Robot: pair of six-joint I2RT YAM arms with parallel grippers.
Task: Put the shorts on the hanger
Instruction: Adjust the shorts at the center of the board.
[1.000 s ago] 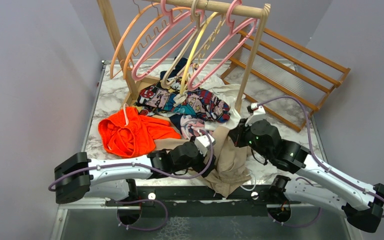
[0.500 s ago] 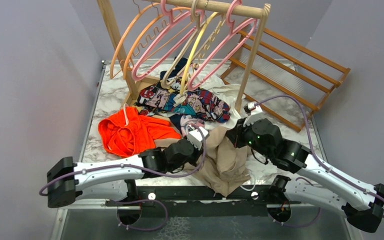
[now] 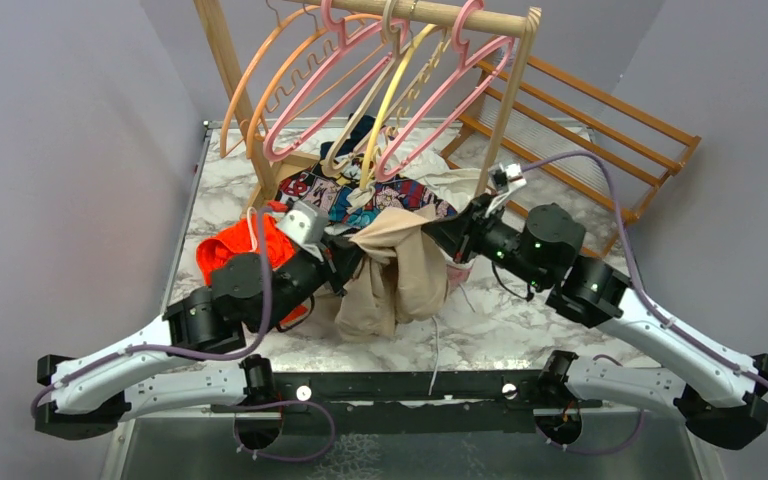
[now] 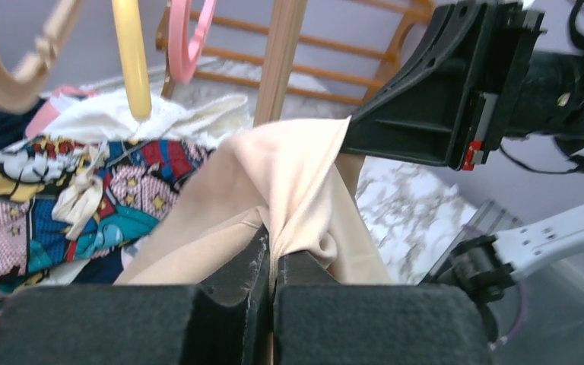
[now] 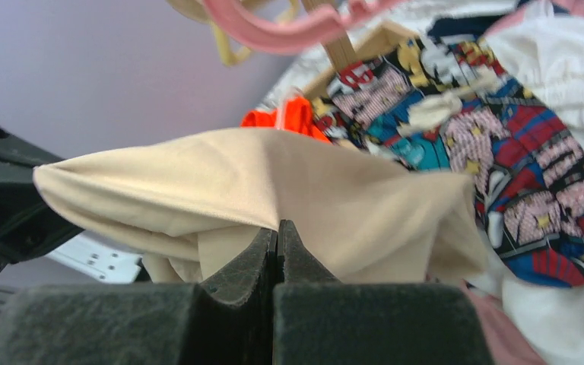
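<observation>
The beige shorts (image 3: 397, 272) hang bunched in the air between my two grippers, their lower part drooping toward the marble table (image 3: 520, 310). My left gripper (image 3: 352, 256) is shut on a fold of the shorts (image 4: 289, 190), its fingertips (image 4: 258, 247) pinching the cloth. From the right, my right gripper (image 3: 440, 233) is shut on the opposite edge of the shorts (image 5: 274, 182). Two pink hangers (image 3: 322, 85) (image 3: 452, 92) hang from the wooden rail (image 3: 460, 17) behind and above the shorts.
An orange garment (image 3: 228, 250) lies partly under the left arm. A comic-print cloth (image 3: 385, 203) and white cloth (image 3: 460, 183) lie under the rack. Orange (image 3: 260, 75) and yellow (image 3: 392, 95) hangers share the rail. A slatted wooden shelf (image 3: 585, 140) leans at the back right.
The left gripper shut on the shorts. Both arms then rose and moved away from the near edge toward the rack, lifting the shorts off the table.
</observation>
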